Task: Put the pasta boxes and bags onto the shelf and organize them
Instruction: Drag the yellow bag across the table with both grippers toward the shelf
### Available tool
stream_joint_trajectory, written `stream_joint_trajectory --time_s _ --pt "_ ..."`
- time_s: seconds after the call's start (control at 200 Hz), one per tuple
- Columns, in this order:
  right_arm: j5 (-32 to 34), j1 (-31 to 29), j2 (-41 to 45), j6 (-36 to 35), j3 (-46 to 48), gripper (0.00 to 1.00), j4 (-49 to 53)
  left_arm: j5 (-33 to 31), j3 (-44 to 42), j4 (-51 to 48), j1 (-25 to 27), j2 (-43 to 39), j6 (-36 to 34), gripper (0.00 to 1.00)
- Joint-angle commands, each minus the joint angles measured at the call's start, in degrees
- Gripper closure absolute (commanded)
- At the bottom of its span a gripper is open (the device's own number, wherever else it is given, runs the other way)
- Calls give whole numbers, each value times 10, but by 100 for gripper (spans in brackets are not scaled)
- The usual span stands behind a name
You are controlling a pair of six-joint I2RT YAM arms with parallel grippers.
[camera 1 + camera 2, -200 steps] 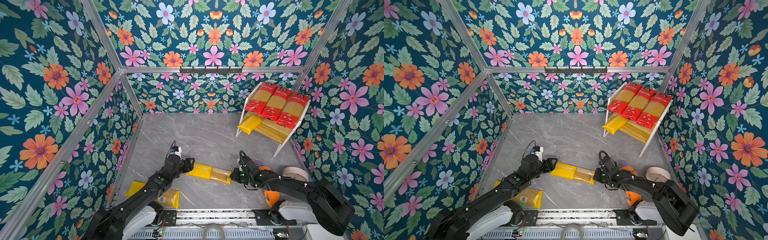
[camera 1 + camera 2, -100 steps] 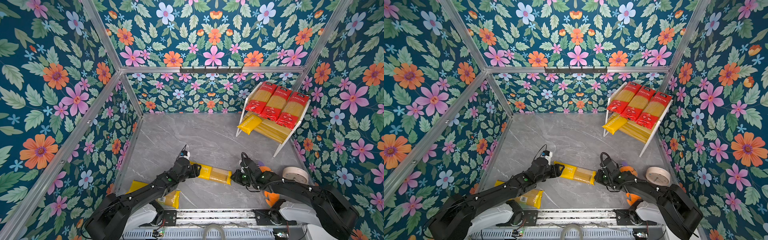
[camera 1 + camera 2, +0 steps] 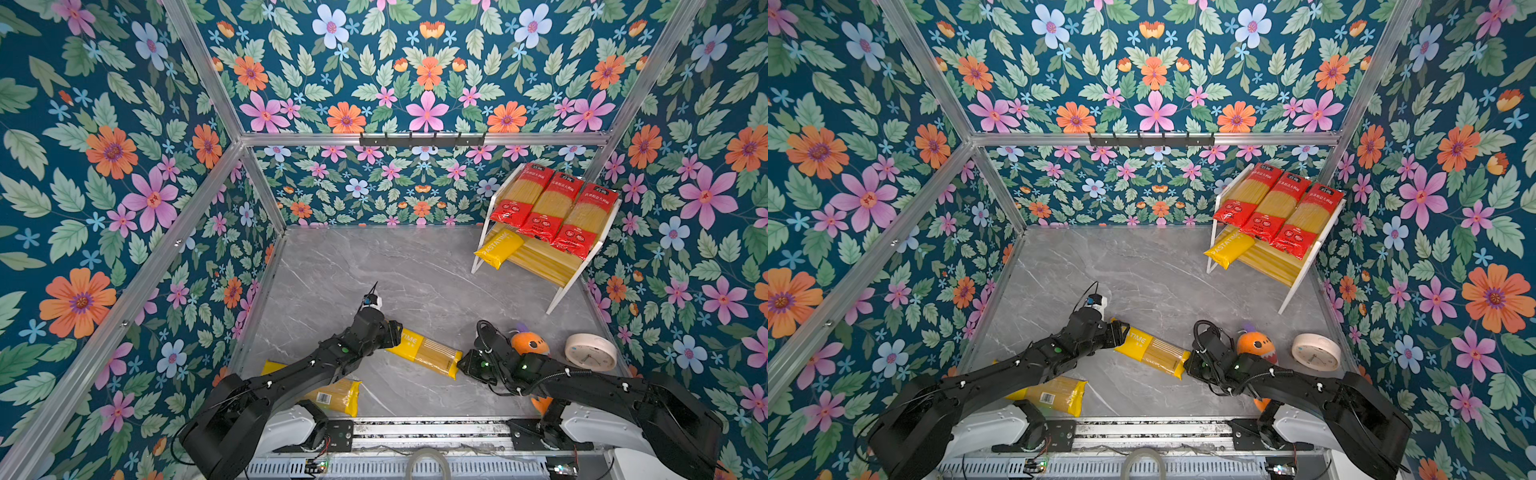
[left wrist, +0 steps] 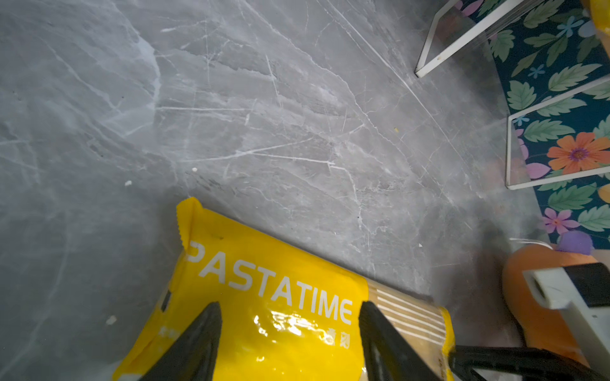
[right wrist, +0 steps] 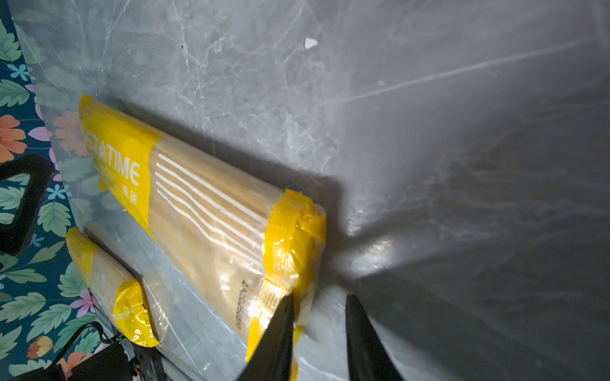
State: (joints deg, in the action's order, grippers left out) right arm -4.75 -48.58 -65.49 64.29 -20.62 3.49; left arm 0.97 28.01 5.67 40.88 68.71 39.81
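A yellow PASTATIME pack (image 3: 424, 353) (image 3: 1152, 351) lies flat on the grey floor between my arms. My left gripper (image 3: 395, 332) (image 4: 288, 330) is open, its two fingers spread over the pack's labelled end (image 4: 264, 283). My right gripper (image 3: 463, 363) (image 5: 318, 316) is open by a narrow gap at the pack's other end, one finger (image 5: 280, 333) against the crimped seal (image 5: 290, 231). Another yellow pack (image 3: 336, 397) lies by the front edge, partly under my left arm. On the shelf (image 3: 567, 286), three red packs (image 3: 552, 208) fill the top tier and a yellow pack (image 3: 498, 247) lies on the lower one.
An orange plush toy (image 3: 530, 343) sits just behind my right arm, and a round white clock (image 3: 590, 352) lies to its right. A black hook rail (image 3: 422, 139) runs along the back wall. Floral walls close in three sides.
My left gripper has moved right and come down over the pack's labelled end. My right gripper's jaws have parted at the other end. The pack has turned a little, its right end shifting toward the front.
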Motion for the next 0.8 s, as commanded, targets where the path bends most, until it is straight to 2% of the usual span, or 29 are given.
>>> stream_joint_trajectory --time_s 0.0,0.185,0.39,0.655,0.795 --pt "7 -18 -5 26 -9 72 58 11 21 -7 -17 17 -35 31" --pt "0 -31 -32 36 -30 72 66 81 40 -7 -91 49 -53 31" --pt "4 -28 -84 36 -71 71 73 118 72 -44 -150 94 -83 31" --pt "-22 36 -147 10 -106 71 74 150 85 -44 -207 143 -99 31" --pt "-24 46 -172 11 -115 71 62 163 98 -48 -225 163 -111 31"
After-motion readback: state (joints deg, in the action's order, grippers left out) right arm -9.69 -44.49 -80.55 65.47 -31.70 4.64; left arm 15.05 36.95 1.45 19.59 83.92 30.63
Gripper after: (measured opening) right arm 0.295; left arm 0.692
